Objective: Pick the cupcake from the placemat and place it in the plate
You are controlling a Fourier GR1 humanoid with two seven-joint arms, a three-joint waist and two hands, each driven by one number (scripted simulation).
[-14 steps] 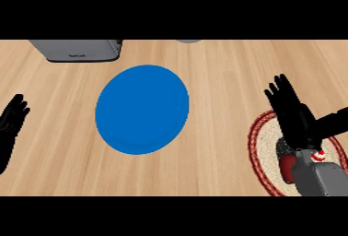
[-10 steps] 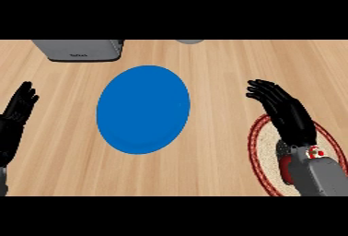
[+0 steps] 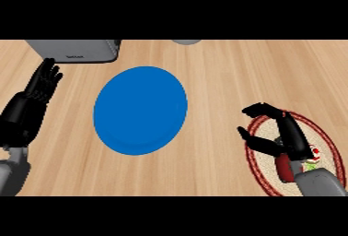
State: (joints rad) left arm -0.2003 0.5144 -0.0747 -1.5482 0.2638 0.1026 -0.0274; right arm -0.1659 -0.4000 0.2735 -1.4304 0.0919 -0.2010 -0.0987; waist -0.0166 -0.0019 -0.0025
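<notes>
Wooden counter [image 3: 211,69] seen from above. Blue plate [image 3: 140,109] sits mid-left, nothing on it, nothing between it and the placemat. Grey box-shaped appliance [image 3: 75,49] at the top-left edge, just beside the left hand's fingertips. A small grey round object [image 3: 185,41] is cut off at the top edge above the plate; can't tell what it is.

Round woven placemat [image 3: 326,138] with a dark red rim lies at lower right, well apart from the plate. Cupcake [image 3: 311,159] is on the placemat, mostly hidden behind the right forearm; only a bit of white, red and green shows.

Right hand [image 3: 289,138] is over the placemat's left part, fingers and thumb curled inward, gap between them, closed on nothing visible, not around the cupcake.

Left hand [image 3: 31,103] at the left edge, fingers straight and together, pointing up, moving forward, toward the grey appliance.
</notes>
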